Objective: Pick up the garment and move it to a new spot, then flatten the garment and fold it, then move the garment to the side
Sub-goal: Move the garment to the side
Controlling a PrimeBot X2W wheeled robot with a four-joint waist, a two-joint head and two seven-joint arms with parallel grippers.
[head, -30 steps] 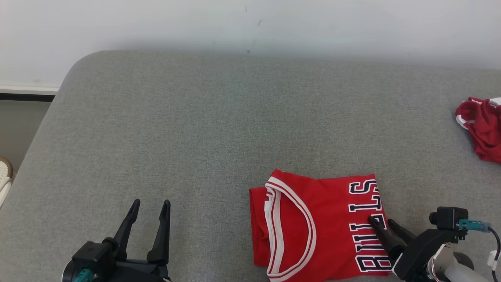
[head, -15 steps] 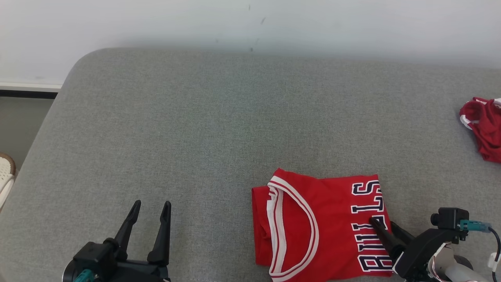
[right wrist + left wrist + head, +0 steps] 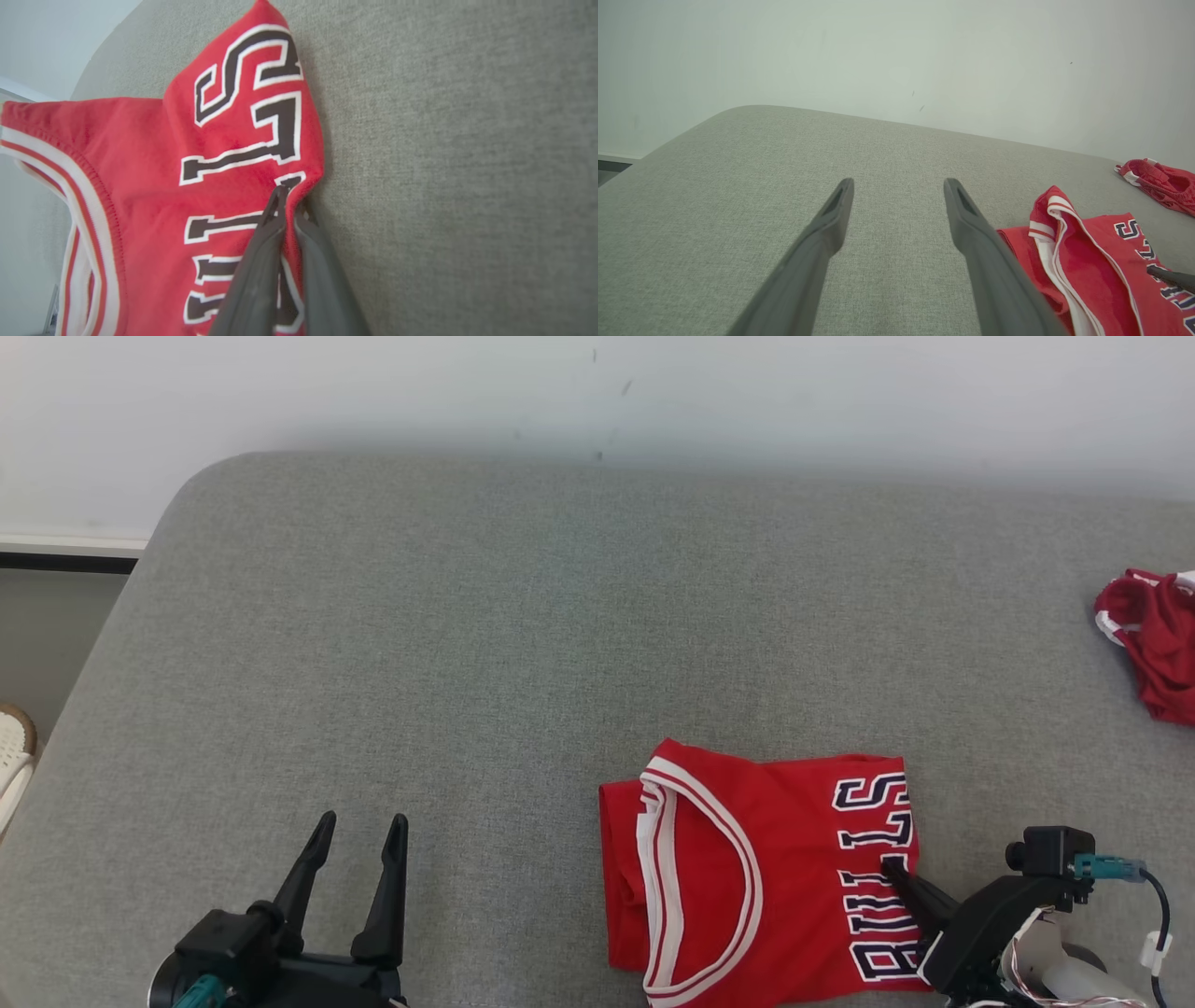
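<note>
Right claw is clamped on the right-hand edge of the folded garment, lower right of frame. Left claw stands wide and idle, lower left. Recommend a low, slow slide so the layers stay stacked.

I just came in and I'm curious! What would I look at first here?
The bright red jersey with big dark letters jumps out, lying folded at the front right of the grey cushion. The right gripper pinches the jersey's edge by the letters. The left gripper waits open at the front left, and a crumpled red cloth sits at the far right.
</note>
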